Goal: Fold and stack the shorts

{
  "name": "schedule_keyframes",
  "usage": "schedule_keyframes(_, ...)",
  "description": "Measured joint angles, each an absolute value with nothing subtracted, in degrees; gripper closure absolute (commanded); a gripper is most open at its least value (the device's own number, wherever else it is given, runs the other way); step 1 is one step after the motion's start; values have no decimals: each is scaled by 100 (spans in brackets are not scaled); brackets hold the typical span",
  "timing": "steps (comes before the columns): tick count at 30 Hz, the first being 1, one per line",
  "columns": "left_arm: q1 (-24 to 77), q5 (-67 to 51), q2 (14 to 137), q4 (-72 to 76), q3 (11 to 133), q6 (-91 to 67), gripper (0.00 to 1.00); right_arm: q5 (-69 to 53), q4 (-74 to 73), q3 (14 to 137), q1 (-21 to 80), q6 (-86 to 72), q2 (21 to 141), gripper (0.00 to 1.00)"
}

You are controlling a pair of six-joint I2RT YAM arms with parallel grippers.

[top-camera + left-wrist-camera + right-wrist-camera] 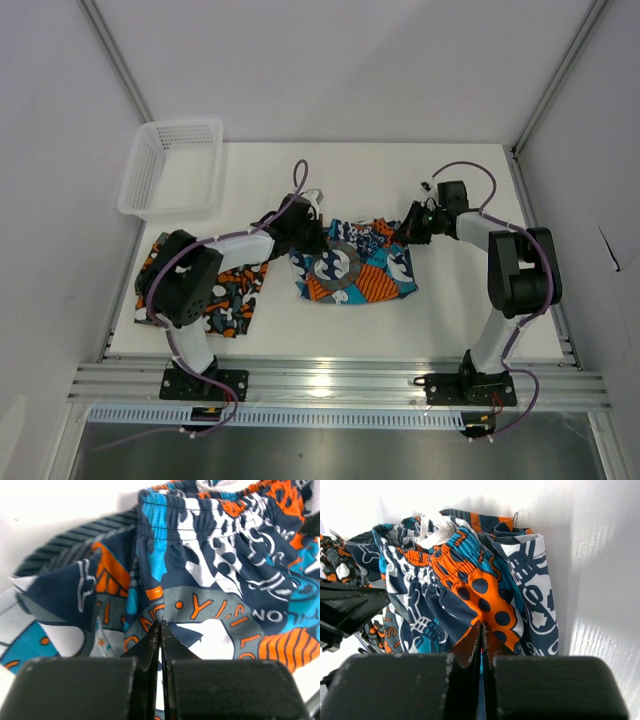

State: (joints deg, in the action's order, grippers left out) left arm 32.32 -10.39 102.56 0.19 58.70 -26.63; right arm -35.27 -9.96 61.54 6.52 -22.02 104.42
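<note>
The graphic shorts (350, 270) are soft and crumpled, with blue, orange, white and dark grey shapes, stripes and dots. The top band is bunched up, and a white string (435, 527) lies on it.

A grey ring on the cloth has orange letters. I can see a "Y", but I cannot read the whole word. White letters nearby look like "NO".

The left gripper (161, 630) is squeezed tight on a fold of these shorts, and the cloth spreads out just past its tips. The right gripper (481, 630) pinches an orange dotted bit the same way. The shorts lie between the two grippers.

The camouflage shorts (232, 295) lie flat on the table (450, 320), to the left of the left gripper, under its arm.
</note>
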Motion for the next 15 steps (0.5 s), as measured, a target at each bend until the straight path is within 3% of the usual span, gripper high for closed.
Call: schedule_keyframes(15,2923,-810,9843,-563,6152,-2519,100,-3496,-993,6383,576,-2241,10457,100)
